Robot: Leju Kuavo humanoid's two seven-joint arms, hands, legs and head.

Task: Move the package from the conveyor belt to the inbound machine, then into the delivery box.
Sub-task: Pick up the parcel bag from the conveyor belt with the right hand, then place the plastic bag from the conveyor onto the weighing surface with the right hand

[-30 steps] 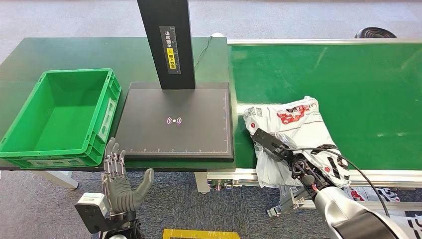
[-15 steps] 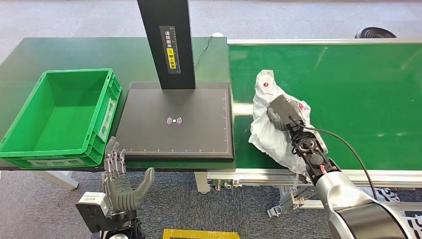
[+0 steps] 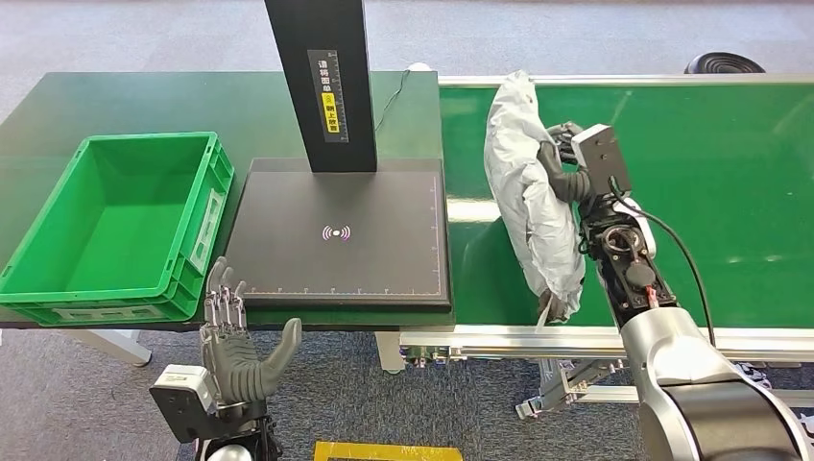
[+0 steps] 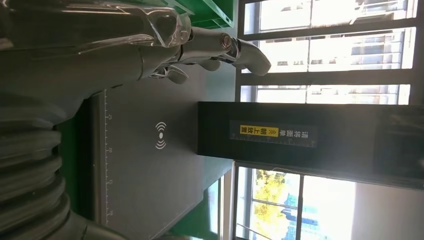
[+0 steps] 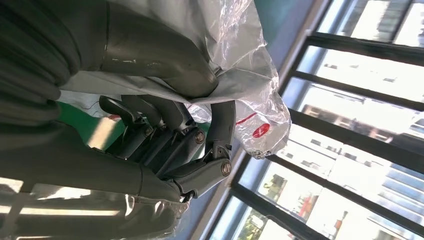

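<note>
1. Head view: the right robot hand point(image 3: 566, 168) is raised over the green conveyor belt point(image 3: 730, 182), at about 2 o'clock from the picture's centre, with its fingers clamped on a crumpled white-and-grey plastic mailer package point(image 3: 528, 206).
2. Held up, the package hangs long and narrow, its upper end near the belt's far edge and its lower end dangling toward the belt's near rail at about 6 o'clock from the hand.
3. Right wrist view: dark fingers point(image 5: 165, 125) and the thick grey thumb curl into the clear-and-grey film of the package point(image 5: 240, 60), which shows a red round mark.
4. At about 9 o'clock from the package lies the flat black inbound machine pad point(image 3: 336, 240), with a white wireless mark at its middle and a ruler scale along its edges.
5. A tall black post point(image 3: 322, 82) rises from the pad's far side and carries a label with a yellow strip.
6. At 9 o'clock from the pad, just beside it, stands the green plastic delivery box point(image 3: 58, 283) on the dark green table point(image 3: 144, 101).
7. The left robot hand point(image 3: 235, 351) is held low in front of the table's near edge, at about 7 o'clock from the pad, fingers spread apart and holding nothing.
8. Left wrist view: the left hand's fingers point(image 4: 220, 45) reach out over the black pad point(image 4: 145, 175), touching nothing that I can see.
</note>
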